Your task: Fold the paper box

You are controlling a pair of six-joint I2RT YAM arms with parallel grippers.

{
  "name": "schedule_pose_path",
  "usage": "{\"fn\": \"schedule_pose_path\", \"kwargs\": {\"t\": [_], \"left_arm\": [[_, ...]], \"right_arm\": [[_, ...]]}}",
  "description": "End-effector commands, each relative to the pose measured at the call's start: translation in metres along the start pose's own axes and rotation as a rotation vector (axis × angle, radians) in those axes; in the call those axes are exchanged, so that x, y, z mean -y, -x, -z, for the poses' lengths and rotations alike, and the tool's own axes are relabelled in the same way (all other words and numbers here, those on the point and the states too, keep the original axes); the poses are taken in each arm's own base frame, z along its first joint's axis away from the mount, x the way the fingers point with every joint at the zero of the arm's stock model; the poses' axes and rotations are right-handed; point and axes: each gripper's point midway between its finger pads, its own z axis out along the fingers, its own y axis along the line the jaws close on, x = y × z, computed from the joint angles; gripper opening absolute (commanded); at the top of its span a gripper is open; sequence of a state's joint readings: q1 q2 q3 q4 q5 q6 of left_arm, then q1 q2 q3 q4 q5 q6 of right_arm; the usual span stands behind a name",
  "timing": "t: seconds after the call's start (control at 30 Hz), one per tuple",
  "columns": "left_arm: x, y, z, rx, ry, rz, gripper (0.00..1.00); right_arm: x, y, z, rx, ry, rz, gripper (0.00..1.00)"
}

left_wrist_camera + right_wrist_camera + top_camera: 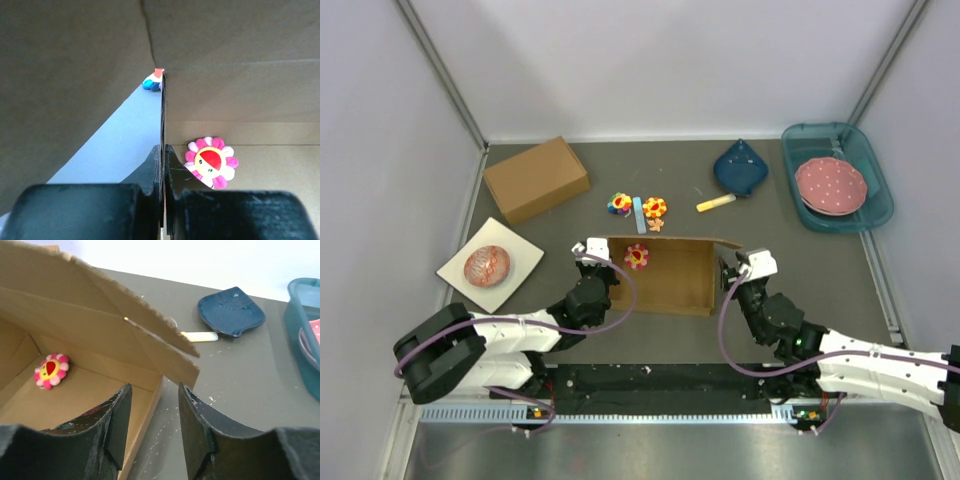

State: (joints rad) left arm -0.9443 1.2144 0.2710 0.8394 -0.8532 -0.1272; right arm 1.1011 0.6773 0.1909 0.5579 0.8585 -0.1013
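The paper box [665, 288] lies in the middle of the table as a shallow brown tray with its back flap standing up. A pink and yellow flower toy [637, 256] rests inside it. My left gripper [607, 264] is shut on the box's left wall. In the left wrist view the fingers [150, 172] pinch the thin cardboard edge [163, 110], with the flower toy [212, 162] just to the right. My right gripper [725, 275] stands open by the right end of the back flap. Both fingers are outside the box.
A deeper brown cardboard box [536, 178] sits at the back left. A white plate [455, 272] holds a red ball. Small flower toys [638, 208], a yellow marker [714, 203], a dark blue dish [741, 168] and a teal tray [880, 205] with a pink plate lie behind.
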Motion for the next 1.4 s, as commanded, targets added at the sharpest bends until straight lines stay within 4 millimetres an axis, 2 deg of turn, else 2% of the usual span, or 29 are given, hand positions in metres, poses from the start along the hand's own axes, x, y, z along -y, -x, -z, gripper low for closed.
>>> {"fn": "schedule_pose_path", "kwargs": {"t": [0.0,0.1,0.13,0.2,0.23,0.27,0.3,0.33,0.4,0.43,0.47,0.5,0.63,0.77,0.8,0.93,1.07,1.17,1.33,1.37], "left_arm": [[-0.007,-0.010,0.001,-0.038,0.017,-0.071,0.00],[-0.006,-0.010,0.001,-0.039,0.014,-0.072,0.00],[-0.006,-0.011,0.001,-0.039,0.014,-0.072,0.00],[-0.006,-0.010,0.001,-0.038,0.016,-0.077,0.00],[-0.007,-0.009,0.001,-0.036,0.017,-0.080,0.00],[-0.008,-0.009,0.001,-0.037,0.018,-0.092,0.00],[-0.007,-0.008,0.001,-0.037,0.018,-0.099,0.00],[-0.008,-0.009,0.001,-0.045,0.017,-0.115,0.00],[-0.002,-0.007,0.001,-0.064,-0.008,-0.121,0.00],[-0.002,-0.009,0.001,-0.078,-0.013,-0.136,0.00],[-0.001,-0.009,0.001,-0.085,-0.019,-0.148,0.00],[0.003,-0.006,0.000,-0.087,-0.029,-0.143,0.00],[0.008,-0.008,-0.002,-0.104,-0.049,-0.165,0.00],[0.014,-0.013,-0.002,-0.130,-0.073,-0.188,0.00],[0.014,-0.015,-0.002,-0.140,-0.080,-0.199,0.00],[0.019,-0.016,0.000,-0.149,-0.114,-0.202,0.00],[0.026,-0.012,-0.001,-0.147,-0.150,-0.222,0.00],[0.029,-0.010,-0.002,-0.146,-0.164,-0.243,0.00],[0.031,-0.008,-0.003,-0.146,-0.172,-0.244,0.00],[0.031,-0.008,-0.003,-0.147,-0.174,-0.245,0.00]], "right_arm": [[-0.017,0.013,0.000,0.001,0.079,-0.121,0.41],[-0.023,0.011,0.003,-0.014,0.118,-0.143,0.34],[-0.023,0.008,0.004,-0.028,0.123,-0.137,0.30],[-0.020,0.010,0.005,-0.033,0.112,-0.150,0.27],[-0.015,0.007,0.006,-0.046,0.089,-0.143,0.32],[-0.009,0.012,0.007,-0.032,0.066,-0.158,0.41],[0.001,0.014,0.007,-0.024,0.019,-0.146,0.51],[0.007,0.015,0.008,-0.018,-0.007,-0.139,0.70],[0.027,0.018,0.011,0.025,-0.090,-0.139,0.77],[0.033,0.019,0.012,0.041,-0.118,-0.121,0.78],[0.038,0.030,0.012,0.100,-0.130,-0.124,0.78],[0.040,0.016,0.013,0.103,-0.134,-0.097,0.78],[0.050,0.004,0.008,0.103,-0.182,-0.128,0.77],[0.055,0.005,-0.005,0.122,-0.192,-0.192,0.77],[0.057,0.011,-0.008,0.140,-0.191,-0.204,0.77],[0.051,0.020,-0.020,0.162,-0.149,-0.155,0.77],[0.034,0.016,-0.033,0.146,-0.081,-0.027,0.77],[0.029,0.024,-0.038,0.173,-0.060,0.019,0.77],[0.040,0.028,-0.051,0.186,-0.116,0.057,0.77],[0.042,0.034,-0.053,0.206,-0.125,0.043,0.77]]}}
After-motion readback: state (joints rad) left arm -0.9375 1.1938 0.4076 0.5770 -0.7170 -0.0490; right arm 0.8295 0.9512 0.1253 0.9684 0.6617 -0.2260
